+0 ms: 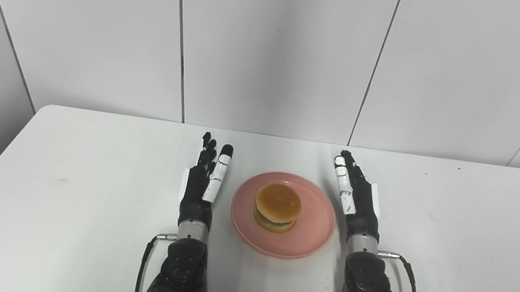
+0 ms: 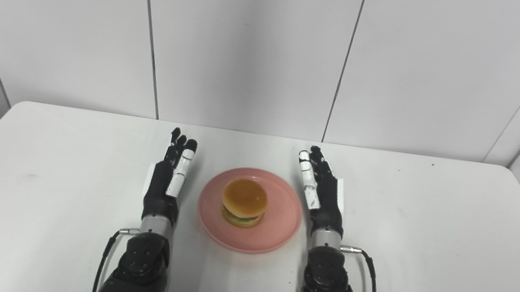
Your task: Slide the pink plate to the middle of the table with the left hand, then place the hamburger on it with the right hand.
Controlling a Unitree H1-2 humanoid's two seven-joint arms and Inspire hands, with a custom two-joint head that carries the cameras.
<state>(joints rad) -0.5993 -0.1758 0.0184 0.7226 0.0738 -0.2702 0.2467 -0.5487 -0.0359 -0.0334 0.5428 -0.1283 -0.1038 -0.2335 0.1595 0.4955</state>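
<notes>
Since the toy hamburger (image 1: 277, 207) already sits on the round pink plate (image 1: 314, 231) mid white tabletop (image 1: 53, 187), I'd call it done imo; left hand (image 1: 203, 184) & right hand (image 1: 357, 202) empty, fingers (image 1: 218, 171) straight, flanking the plate.

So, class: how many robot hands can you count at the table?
2. The left robot hand lies open just left of the pink plate; the right robot hand lies open just right of it. None hidden.
</notes>
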